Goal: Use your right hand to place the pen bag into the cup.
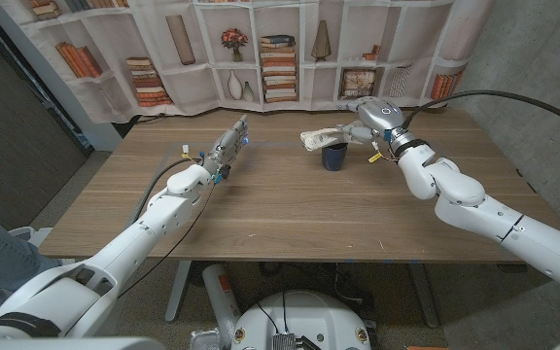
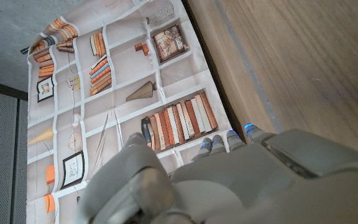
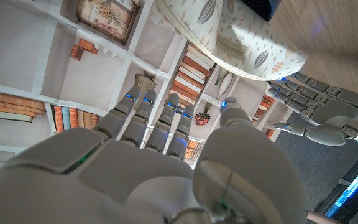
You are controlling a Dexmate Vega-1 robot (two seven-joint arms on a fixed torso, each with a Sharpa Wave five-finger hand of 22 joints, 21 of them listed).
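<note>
Robot's right hand [image 1: 369,121], grey and metallic, hangs over the far side of the wooden table [image 1: 280,209], just beside the dark blue cup [image 1: 334,157]. The cream fabric pen bag [image 1: 323,138], printed with small leaves, lies across the top of the cup, its long soft body sticking out sideways toward the table's middle. From the head view the bag's near end meets the hand, but whether the fingers actually grip it cannot be told. In the right wrist view the fingers [image 3: 143,113] reach out straight and side by side, with the pen bag [image 3: 241,38] beyond their tips and the cup's dark rim [image 3: 260,7] beside it.

Nothing else stands on the tabletop near the cup; the plain wood grain runs bare between the two hands. Behind the table hangs a printed cloth backdrop [image 1: 261,53] showing white shelves with stacked books, vases and a small bunch of flowers. A black cable [image 1: 513,97] arcs from the right wrist off toward the concrete wall.

The right arm [image 1: 474,209], made of smooth white rounded shells, comes in from the corner and bends at the elbow toward the cup. The left arm [image 1: 154,219] stretches straight across the table, and the left hand [image 1: 227,146] is released and holds nothing, fingers extended toward the backdrop, well apart from the cup. In the left wrist view its fingertips [image 2: 234,138] glow blue near the table's far edge [image 2: 229,87].
</note>
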